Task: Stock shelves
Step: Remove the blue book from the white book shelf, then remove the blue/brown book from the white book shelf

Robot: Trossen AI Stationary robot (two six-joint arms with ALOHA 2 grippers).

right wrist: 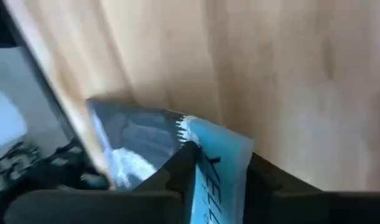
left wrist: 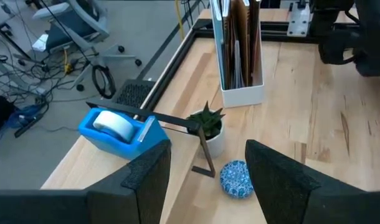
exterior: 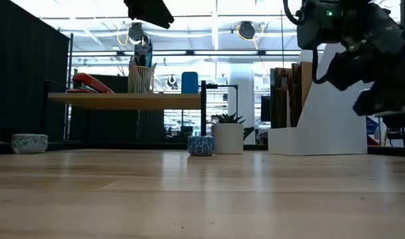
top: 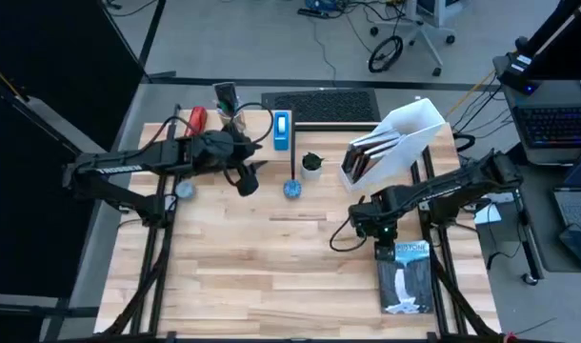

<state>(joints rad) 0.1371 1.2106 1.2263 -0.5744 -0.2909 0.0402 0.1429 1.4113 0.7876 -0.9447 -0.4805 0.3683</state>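
The low wood shelf (top: 252, 124) stands on black legs at the back left. On it are a red stapler (top: 197, 117), a pencil cup (top: 235, 119) and a blue tape dispenser (left wrist: 118, 130). The white file holder (top: 414, 129) stands at the back right with books upright inside. My left gripper (top: 248, 181) hangs open high above the table, by the shelf's right end, over a blue patterned bowl (left wrist: 235, 179). My right gripper (top: 384, 232) holds the far end of a blue-and-grey book (top: 405, 276), which is tilted up off the table at the near right.
A small potted plant (top: 312, 164) stands just behind the blue patterned bowl. A second bowl (top: 184, 191) sits on the table at the left, near the left arm. A keyboard (top: 319, 103) lies beyond the far edge. Bare tabletop (top: 271, 267) fills the middle and near side.
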